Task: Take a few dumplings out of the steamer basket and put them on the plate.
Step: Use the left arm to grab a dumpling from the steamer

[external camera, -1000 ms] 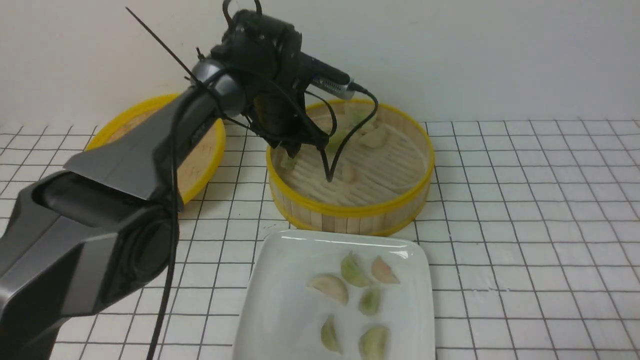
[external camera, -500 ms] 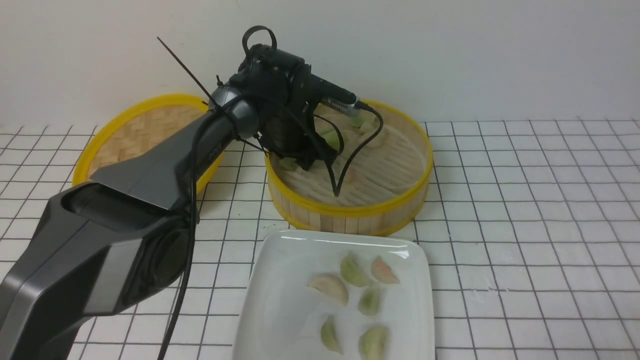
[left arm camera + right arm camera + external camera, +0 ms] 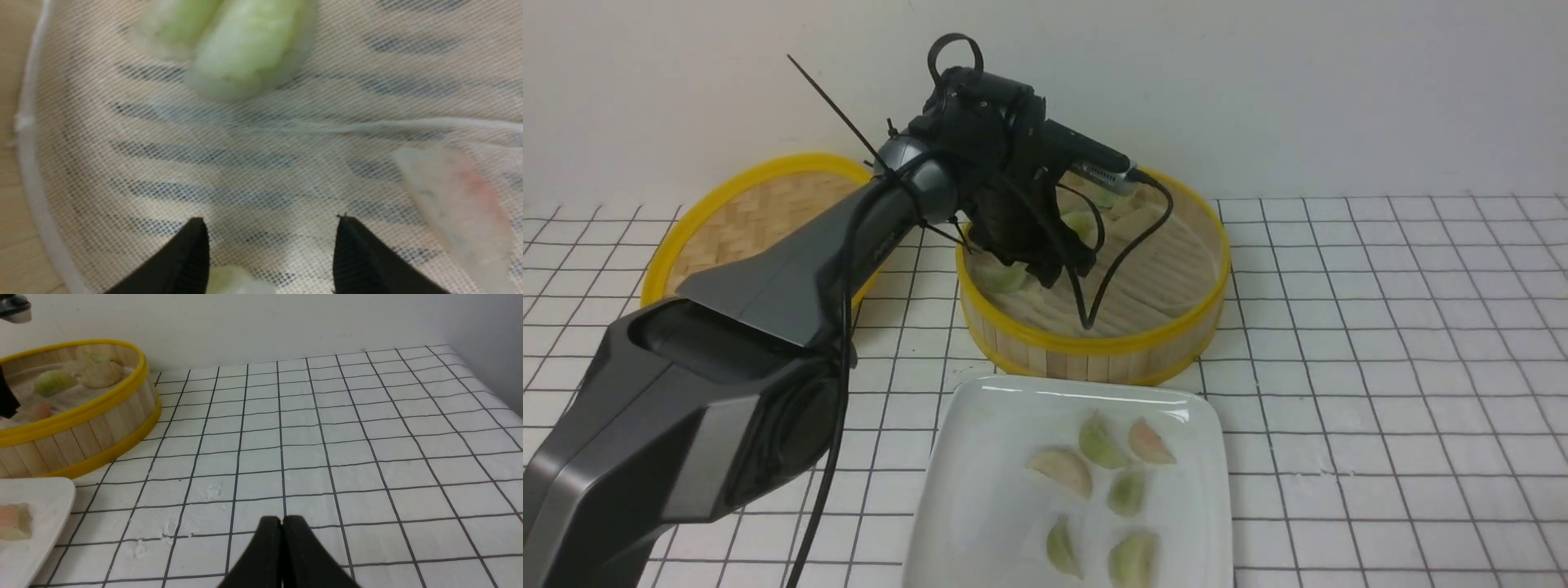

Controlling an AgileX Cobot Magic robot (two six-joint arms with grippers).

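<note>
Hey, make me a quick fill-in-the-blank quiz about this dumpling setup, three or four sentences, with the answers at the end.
1. The plate holds ___ dumplings.
2. The left gripper, reaching into the steamer basket, has its jaws ___.
3. The right gripper, above the tiled table, is ___.
4. In the front view, the woven lid lies on the steamer basket's ___ side.

Answers: six; open; shut; left.

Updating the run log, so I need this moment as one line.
left gripper: open, in round bamboo steamer basket | right gripper: shut, above tiled table | glossy white square plate: six pale crescent dumplings
</note>
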